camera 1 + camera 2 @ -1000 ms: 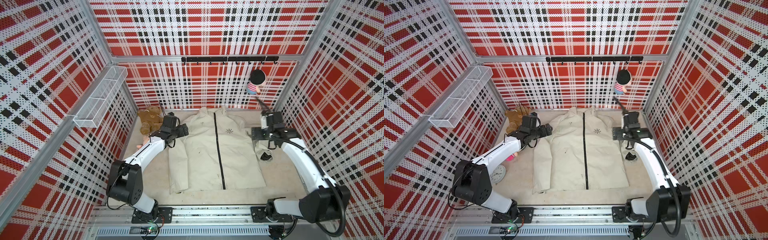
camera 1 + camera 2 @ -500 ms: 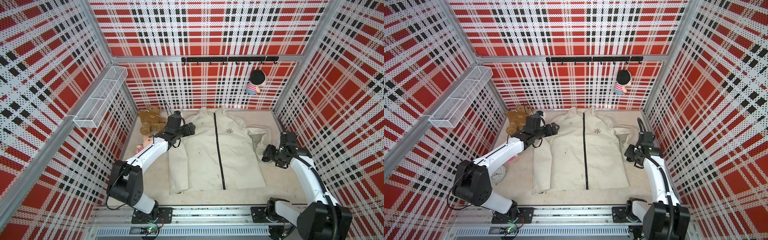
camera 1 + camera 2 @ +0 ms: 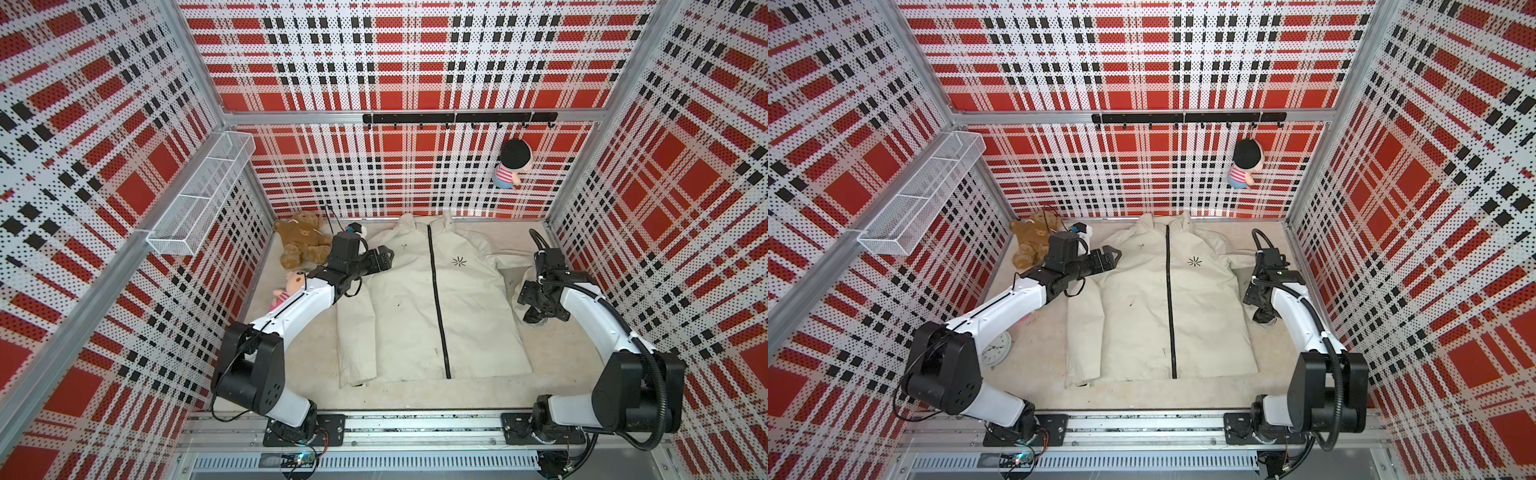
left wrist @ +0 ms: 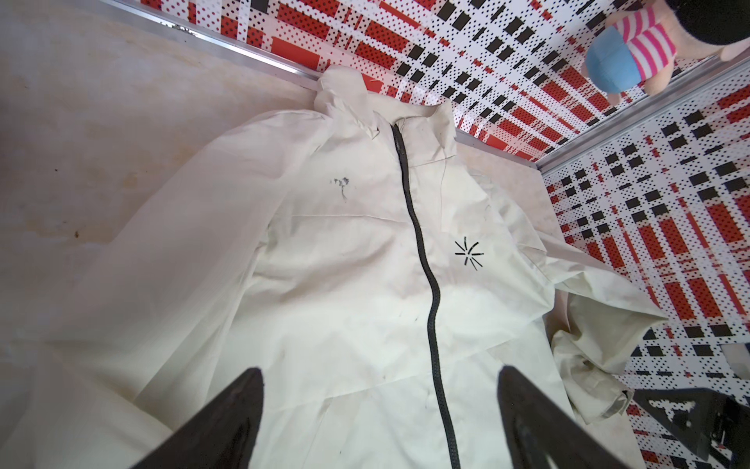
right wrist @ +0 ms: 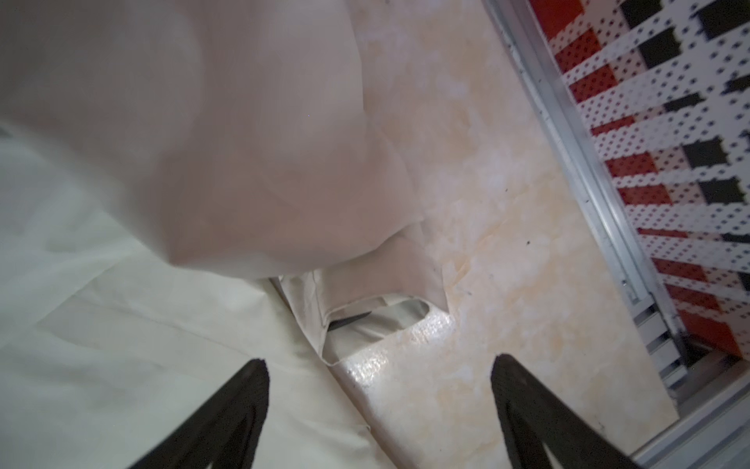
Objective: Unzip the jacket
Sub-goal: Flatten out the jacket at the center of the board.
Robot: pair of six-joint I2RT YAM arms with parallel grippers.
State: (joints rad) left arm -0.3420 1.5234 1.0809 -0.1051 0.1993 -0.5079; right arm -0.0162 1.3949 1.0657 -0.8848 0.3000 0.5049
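While the jacket [image 3: 399, 316] lay flat, front up on the table [image 3: 307, 365], its closed black zipper [image 3: 436, 291] ran from the collar [image 3: 430, 222] at the back wall toward the robot's base. The left gripper [image 3: 384, 262], nearer the zipper's collar end, hovered above the shoulder with fingers spread and empty. The right gripper [image 3: 534, 305], likewise spread and empty, hung beside the crumpled sleeve [image 3: 507, 268].

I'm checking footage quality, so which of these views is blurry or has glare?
Right wrist view: the jacket up close is blurred and pink-tinted, with glare on the table. Left wrist view: sharp, with the zipper and logo crisp. Both top views: sharp and evenly lit, no glare.
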